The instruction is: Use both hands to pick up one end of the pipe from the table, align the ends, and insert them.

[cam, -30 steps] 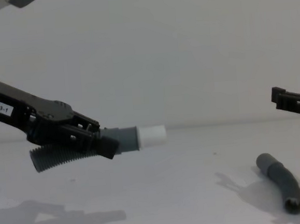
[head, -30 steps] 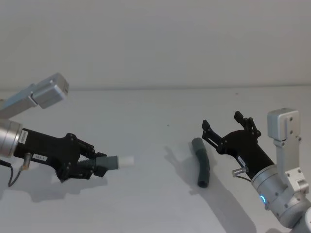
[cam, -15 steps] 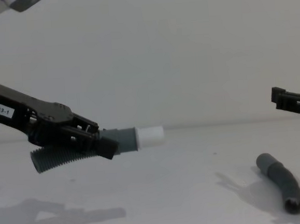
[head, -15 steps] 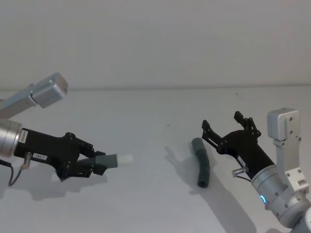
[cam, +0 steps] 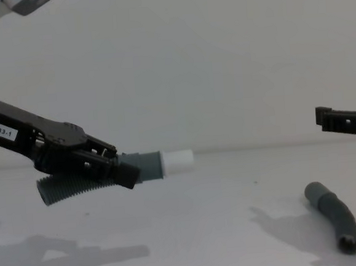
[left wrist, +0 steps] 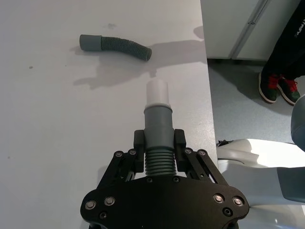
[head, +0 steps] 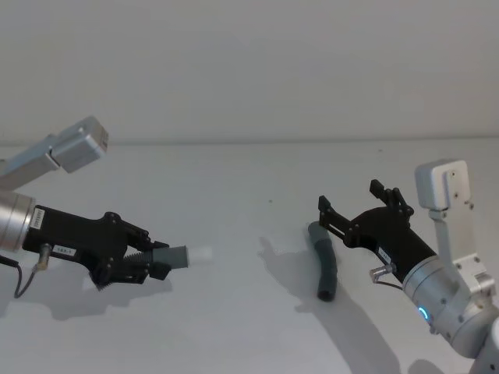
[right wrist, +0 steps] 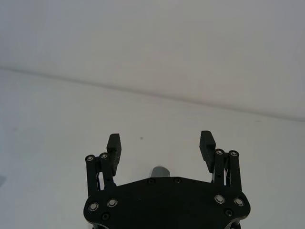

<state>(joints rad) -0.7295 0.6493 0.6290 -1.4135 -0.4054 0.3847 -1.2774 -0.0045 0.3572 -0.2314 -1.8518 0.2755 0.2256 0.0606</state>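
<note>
The left claw [head: 158, 262] grips the white-tipped hose piece [head: 181, 256] aloft. The right claw [head: 351, 196] hangs wide above the other hose piece [head: 327, 266], which lies on the bench [head: 234, 327]. A skewed pinch could roll it and spoil alignment.

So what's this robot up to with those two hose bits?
The left gripper holds one hose piece clear of the table, its white tip pointing toward the other arm. The right gripper hangs open near the second hose piece, which lies on the table. The two ends are not joined yet.
</note>
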